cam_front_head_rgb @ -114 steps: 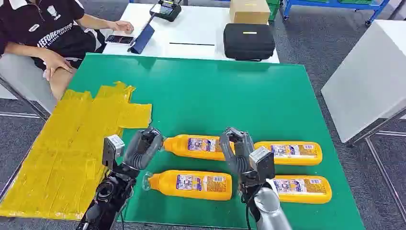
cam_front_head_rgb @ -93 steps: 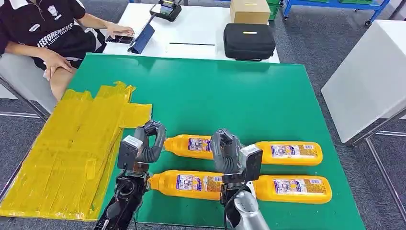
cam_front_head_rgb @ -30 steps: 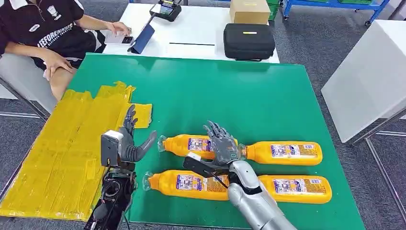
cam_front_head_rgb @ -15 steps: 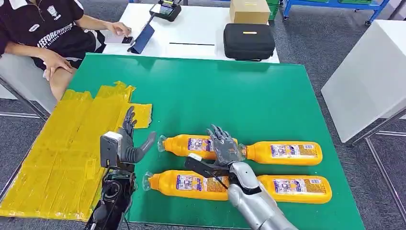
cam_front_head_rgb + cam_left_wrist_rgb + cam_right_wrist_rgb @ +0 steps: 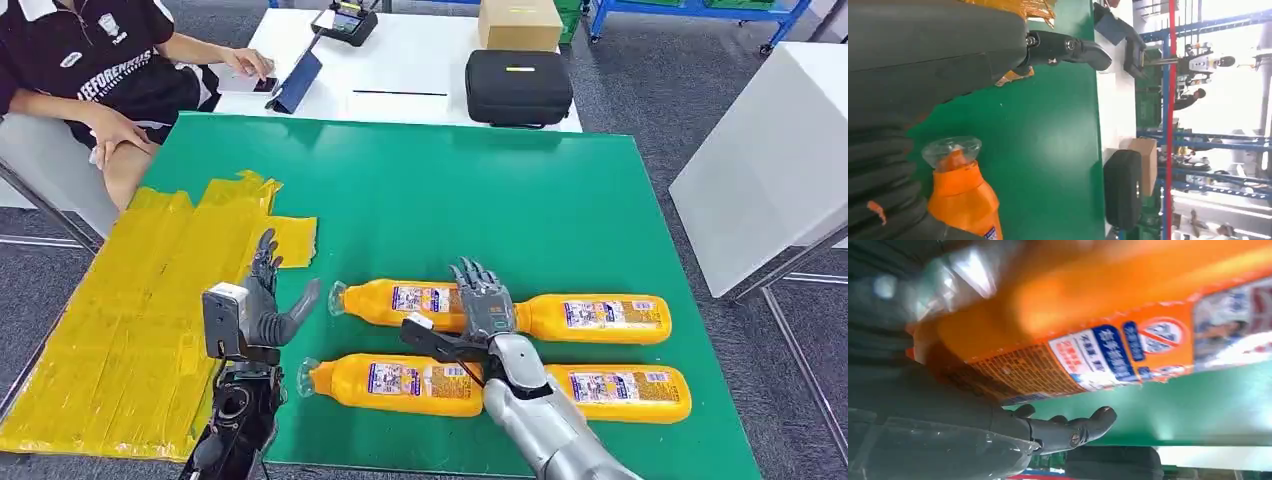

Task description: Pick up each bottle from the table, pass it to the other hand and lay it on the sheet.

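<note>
Four orange bottles with clear caps lie in two rows on the green table (image 5: 480,190). The far row has a left bottle (image 5: 400,302) and a right bottle (image 5: 600,318); the near row has a left bottle (image 5: 395,385) and a right bottle (image 5: 625,392). My right hand (image 5: 482,300) hovers open with spread fingers where the two far bottles meet, holding nothing. In the right wrist view the bottle's label (image 5: 1098,340) lies close beside my fingers (image 5: 1073,432). My left hand (image 5: 265,305) is open by the yellow sheet (image 5: 120,310), just left of the far left bottle's cap (image 5: 950,149).
A seated person (image 5: 100,70) is at the far left corner, a hand on a phone on the white table (image 5: 400,70). A black case (image 5: 518,85) and a cardboard box (image 5: 520,22) stand there. Another white table (image 5: 770,160) is at the right.
Both hands, curled at first, have opened with fingers spread. Over the last second my right hand slid slightly right along the far bottles and my left hand drifted slightly left and nearer.
</note>
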Action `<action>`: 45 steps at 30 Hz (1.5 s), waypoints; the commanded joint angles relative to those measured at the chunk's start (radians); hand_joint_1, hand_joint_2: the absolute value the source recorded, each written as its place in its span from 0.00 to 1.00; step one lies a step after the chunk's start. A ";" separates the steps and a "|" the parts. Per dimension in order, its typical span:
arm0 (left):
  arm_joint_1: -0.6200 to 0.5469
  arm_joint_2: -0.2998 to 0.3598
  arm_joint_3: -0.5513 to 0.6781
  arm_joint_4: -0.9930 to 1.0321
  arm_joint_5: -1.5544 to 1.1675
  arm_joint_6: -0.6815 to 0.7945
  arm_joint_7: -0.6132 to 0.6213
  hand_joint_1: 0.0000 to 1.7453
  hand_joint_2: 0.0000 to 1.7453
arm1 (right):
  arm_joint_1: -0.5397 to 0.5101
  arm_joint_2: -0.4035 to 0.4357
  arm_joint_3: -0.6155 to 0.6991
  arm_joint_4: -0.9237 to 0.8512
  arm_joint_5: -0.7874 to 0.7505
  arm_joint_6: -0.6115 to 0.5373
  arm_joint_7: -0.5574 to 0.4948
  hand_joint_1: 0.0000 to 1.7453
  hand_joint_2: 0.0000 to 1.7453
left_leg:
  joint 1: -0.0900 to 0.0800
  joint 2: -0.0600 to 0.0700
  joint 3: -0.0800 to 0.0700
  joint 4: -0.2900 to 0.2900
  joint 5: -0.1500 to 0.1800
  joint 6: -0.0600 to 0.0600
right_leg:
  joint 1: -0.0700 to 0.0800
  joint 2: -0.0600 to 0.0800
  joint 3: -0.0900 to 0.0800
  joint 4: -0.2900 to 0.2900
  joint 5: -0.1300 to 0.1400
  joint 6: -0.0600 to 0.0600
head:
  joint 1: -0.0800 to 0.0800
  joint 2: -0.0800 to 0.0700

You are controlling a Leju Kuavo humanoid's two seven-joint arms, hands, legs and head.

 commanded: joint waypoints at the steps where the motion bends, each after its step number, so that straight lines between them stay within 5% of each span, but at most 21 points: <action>1: -0.028 0.019 0.023 0.052 0.035 -0.001 -0.013 0.00 1.00 | -0.026 -0.008 -0.021 0.125 0.015 0.027 0.002 0.78 1.00 | 0.001 0.000 0.004 -0.001 -0.001 -0.002 | 0.001 -0.001 0.004 -0.001 -0.001 -0.001 | 0.000 0.000; 17: -0.040 0.020 0.015 0.066 0.051 -0.012 -0.012 0.00 1.00 | -0.013 -0.014 -0.024 0.127 0.021 0.045 0.000 0.89 1.00 | 0.001 -0.003 0.011 -0.001 -0.002 -0.003 | 0.002 -0.004 0.012 -0.002 -0.004 -0.003 | 0.000 0.000; 20: -0.023 0.023 0.014 0.045 0.059 -0.010 -0.013 0.00 1.00 | -0.012 0.004 -0.078 0.080 -0.023 -0.046 -0.033 1.00 1.00 | 0.001 -0.002 0.011 -0.001 -0.002 -0.003 | 0.001 -0.004 0.012 -0.001 -0.004 -0.003 | 0.000 0.000; 23: 0.000 0.024 0.013 0.006 0.059 -0.007 -0.012 0.00 1.00 | 0.002 0.027 -0.152 -0.010 -0.113 -0.138 -0.106 1.00 1.00 | 0.001 0.000 0.009 -0.001 -0.002 -0.003 | 0.001 -0.002 0.009 -0.001 -0.002 -0.002 | 0.000 0.000; 30: 0.003 0.024 0.013 -0.002 0.059 -0.005 -0.011 0.00 1.00 | 0.009 0.030 -0.168 -0.035 -0.137 -0.154 -0.124 1.00 1.00 | 0.000 0.002 0.009 0.000 -0.004 -0.004 | 0.001 0.000 0.009 0.001 -0.004 -0.003 | 0.000 0.000; 36: 0.005 0.025 -0.005 -0.019 0.061 -0.029 0.000 0.00 1.00 | 0.054 0.059 -0.256 -0.157 -0.335 -0.322 -0.291 1.00 1.00 | 0.000 0.000 0.003 0.000 -0.002 -0.002 | 0.001 0.000 0.004 0.001 -0.002 -0.002 | 0.000 0.000; 45: -0.029 0.033 -0.080 -0.012 0.036 -0.091 0.024 0.00 1.00 | 0.051 0.067 -0.240 -0.155 -0.437 -0.349 -0.378 1.00 1.00 | 0.001 0.000 0.003 0.001 -0.003 -0.003 | 0.001 -0.001 0.004 0.001 -0.003 -0.002 | 0.000 0.000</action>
